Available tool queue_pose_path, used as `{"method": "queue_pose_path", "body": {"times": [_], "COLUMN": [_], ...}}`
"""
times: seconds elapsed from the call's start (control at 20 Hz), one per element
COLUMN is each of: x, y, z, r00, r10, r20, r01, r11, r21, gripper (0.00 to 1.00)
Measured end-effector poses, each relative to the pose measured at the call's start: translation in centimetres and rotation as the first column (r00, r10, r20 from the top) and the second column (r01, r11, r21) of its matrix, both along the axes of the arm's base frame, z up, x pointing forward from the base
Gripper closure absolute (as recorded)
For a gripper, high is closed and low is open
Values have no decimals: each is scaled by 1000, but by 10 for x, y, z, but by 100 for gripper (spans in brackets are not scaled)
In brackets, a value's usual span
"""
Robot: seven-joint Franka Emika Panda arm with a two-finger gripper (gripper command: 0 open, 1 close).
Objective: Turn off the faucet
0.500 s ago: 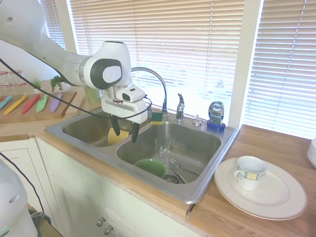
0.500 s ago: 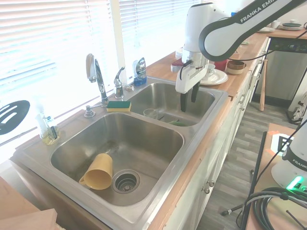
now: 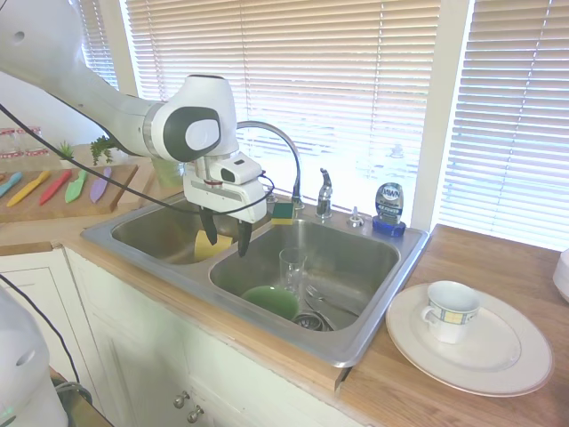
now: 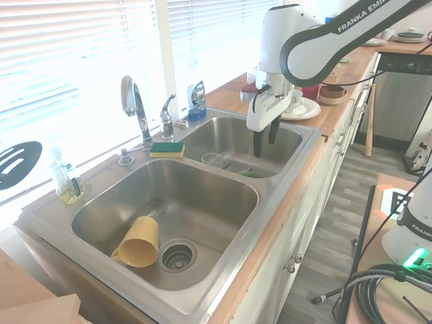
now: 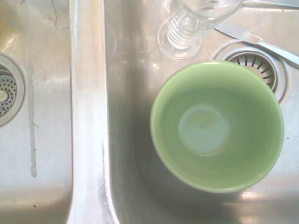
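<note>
Hanging over sink divider, end effector well apart from faucet.

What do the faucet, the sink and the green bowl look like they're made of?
Faucet: chrome-plated metal, judging by its mirror shine. Sink: brushed stainless steel, dull grey with streaks and soft reflections. Green bowl: probably glazed ceramic or glass, smooth and glossy; the pictures can't settle which.

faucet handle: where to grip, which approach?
Grip the short upright lever beside the faucet spout base, fingers straddling its thin sides. Probably come from the basin side, since the blinds stand close behind it. The gripper hangs open over the sink divider, well short of it.
</note>
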State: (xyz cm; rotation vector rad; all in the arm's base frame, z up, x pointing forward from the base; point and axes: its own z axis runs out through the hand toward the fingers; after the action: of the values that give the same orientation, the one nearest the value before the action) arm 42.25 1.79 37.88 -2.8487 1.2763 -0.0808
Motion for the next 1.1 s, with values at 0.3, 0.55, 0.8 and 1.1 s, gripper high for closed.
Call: {"method": "queue_pose_path", "body": {"times": [0.3, 0.55, 0.8, 1.1], "x": [1, 2, 3, 27], "y": [0, -2, -3, -3], "z": [-1, -1, -2, 6], "r00": [1000, 1000, 1000, 998], "r10": [-1, -7, -12, -53], "r20": [-1, -1, 3, 35], "r01": [1, 7, 12, 52], "r11": [1000, 1000, 1000, 999], "r21": [0, 0, 0, 9], "gripper": [100, 100, 100, 100]}}
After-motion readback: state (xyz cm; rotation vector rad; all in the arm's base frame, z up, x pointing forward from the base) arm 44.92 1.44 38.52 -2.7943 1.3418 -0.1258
